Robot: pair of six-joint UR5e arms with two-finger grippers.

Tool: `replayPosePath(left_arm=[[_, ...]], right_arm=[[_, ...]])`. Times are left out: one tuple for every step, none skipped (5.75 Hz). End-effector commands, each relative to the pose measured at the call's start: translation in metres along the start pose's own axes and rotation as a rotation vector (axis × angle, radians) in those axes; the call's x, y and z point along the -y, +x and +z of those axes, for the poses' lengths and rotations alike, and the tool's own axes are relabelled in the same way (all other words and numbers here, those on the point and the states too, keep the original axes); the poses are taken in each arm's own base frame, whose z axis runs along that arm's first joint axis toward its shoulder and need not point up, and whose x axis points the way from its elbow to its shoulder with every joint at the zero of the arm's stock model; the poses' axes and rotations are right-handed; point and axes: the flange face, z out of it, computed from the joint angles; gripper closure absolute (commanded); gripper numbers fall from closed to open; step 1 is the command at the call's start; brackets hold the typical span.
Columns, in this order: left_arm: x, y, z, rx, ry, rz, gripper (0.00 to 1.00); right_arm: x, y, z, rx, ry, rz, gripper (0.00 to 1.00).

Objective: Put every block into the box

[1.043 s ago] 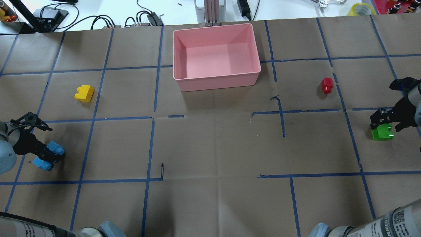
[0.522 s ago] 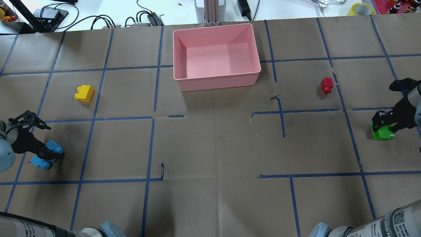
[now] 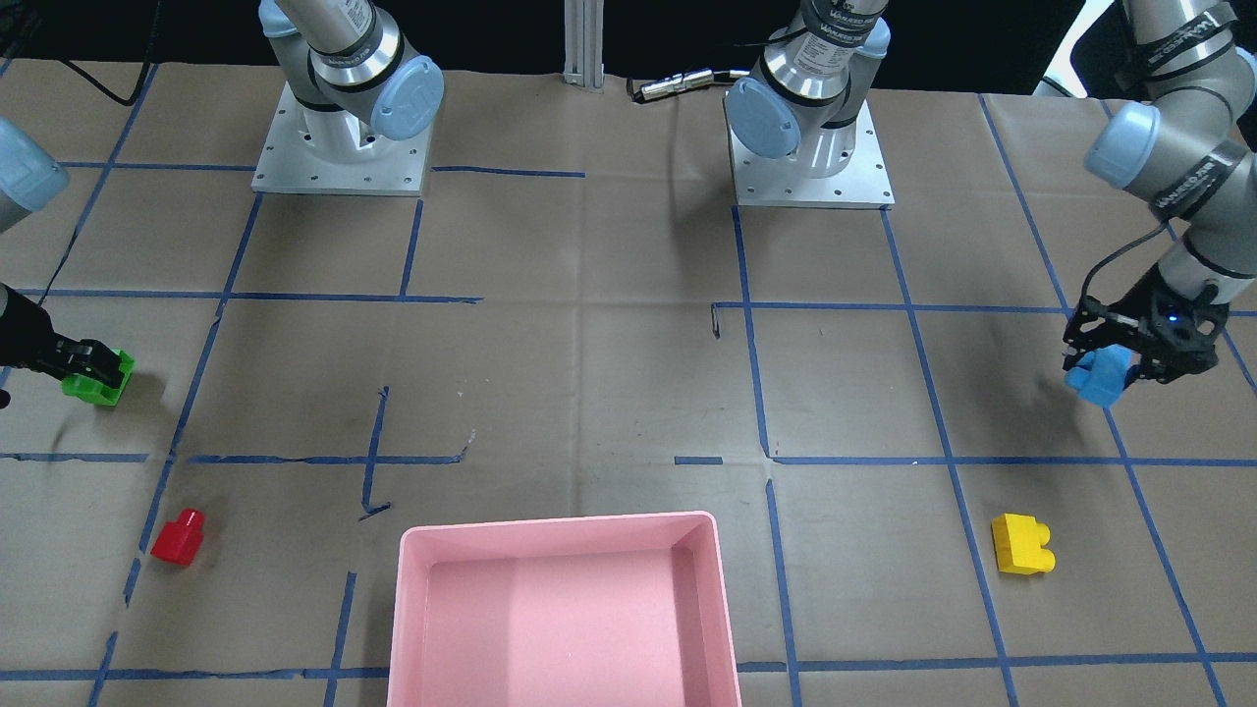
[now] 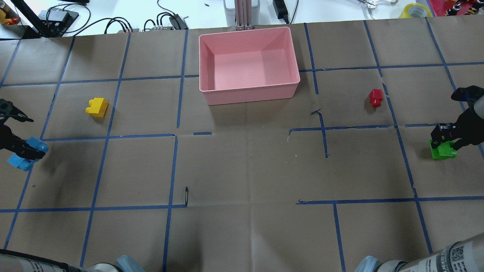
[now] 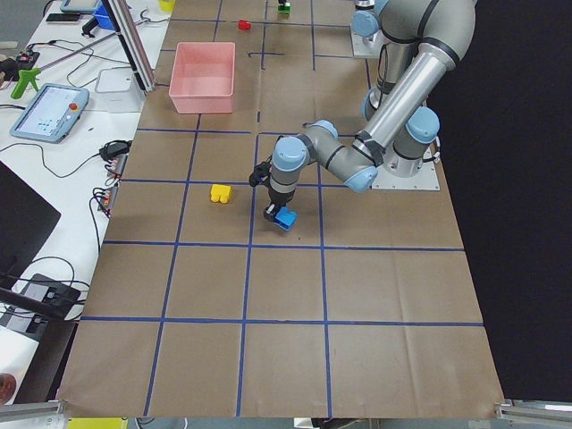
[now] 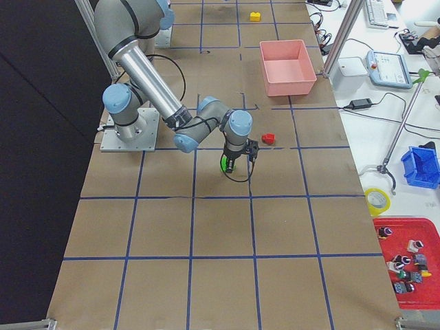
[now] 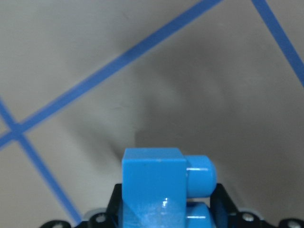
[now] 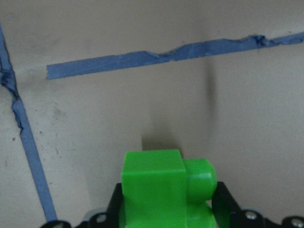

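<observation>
Blocks nearest the robot are both held: the left gripper (image 4: 27, 151) is closed tight on the light blue block (image 7: 153, 190), far left of the box (image 4: 247, 96), and the right gripper (image 4: 448, 140) is clamped on the green block (image 4: 441, 152), far right of it. Farther out, the yellow block (image 4: 97, 107) lies left of the box and the red block (image 4: 376, 97) right, both apart from it. Lettering on the arm bands (image 3: 1193, 177) is too small to read.
</observation>
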Motion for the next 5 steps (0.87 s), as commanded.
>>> replayPosePath(left_arm=[[0.074, -0.018, -0.094, -0.054, -0.013, -0.070, 0.89], [0.126, -0.003, -0.127, -0.065, -0.017, -0.163, 0.90], [0.194, 0.018, -0.122, -0.056, -0.020, -0.205, 0.90], [0.251, 0.045, -0.135, -0.033, -0.033, -0.266, 0.90], [0.310, 0.089, -0.152, -0.040, -0.060, -0.327, 0.90]], right_arm=[[0.029, 0.001, -0.081, -0.022, 0.077, -0.010, 0.84], [0.059, -0.024, -0.135, -0.016, 0.156, -0.073, 0.91], [0.086, -0.071, -0.185, -0.020, 0.261, -0.162, 0.91], [0.103, -0.124, -0.211, -0.027, 0.314, -0.245, 0.91], [0.119, -0.190, -0.220, 0.052, 0.361, -0.263, 0.91]])
